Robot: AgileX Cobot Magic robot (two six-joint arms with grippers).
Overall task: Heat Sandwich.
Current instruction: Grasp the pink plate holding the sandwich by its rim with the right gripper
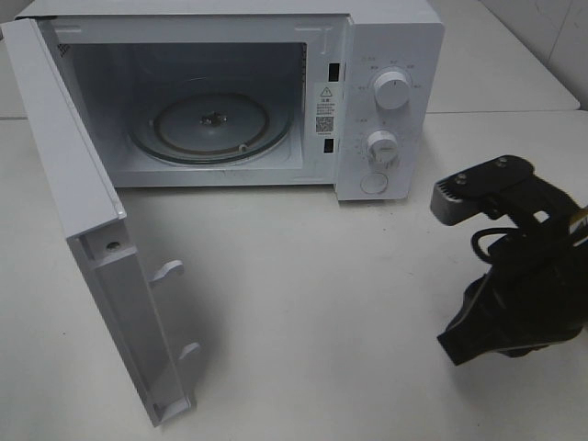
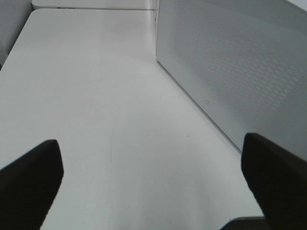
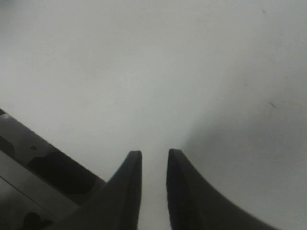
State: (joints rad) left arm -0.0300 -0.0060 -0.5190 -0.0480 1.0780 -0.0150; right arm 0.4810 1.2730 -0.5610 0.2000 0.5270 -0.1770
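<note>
Open microwave on the table; the sandwich shows in none of the three views.

The sandwich cannot be placed: it lies neither inside the microwave (image 1: 390,55) nor on the stretch of table (image 1: 303,303) in view. The microwave stands at the table's far edge, its door (image 1: 78,184) swung fully out toward the near left corner, and the glass turntable (image 1: 211,127) inside is bare. Two knobs (image 1: 393,92) sit on its right-hand panel. The right arm (image 1: 514,276) hangs over the table's right side, in front of the microwave and apart from it. The right gripper (image 3: 153,152) has its jaws parted by a narrow slit, with only table between them. The left gripper (image 2: 149,141) has its jaws spread wide over bare table, just beside a white perforated wall (image 2: 230,62).
</note>
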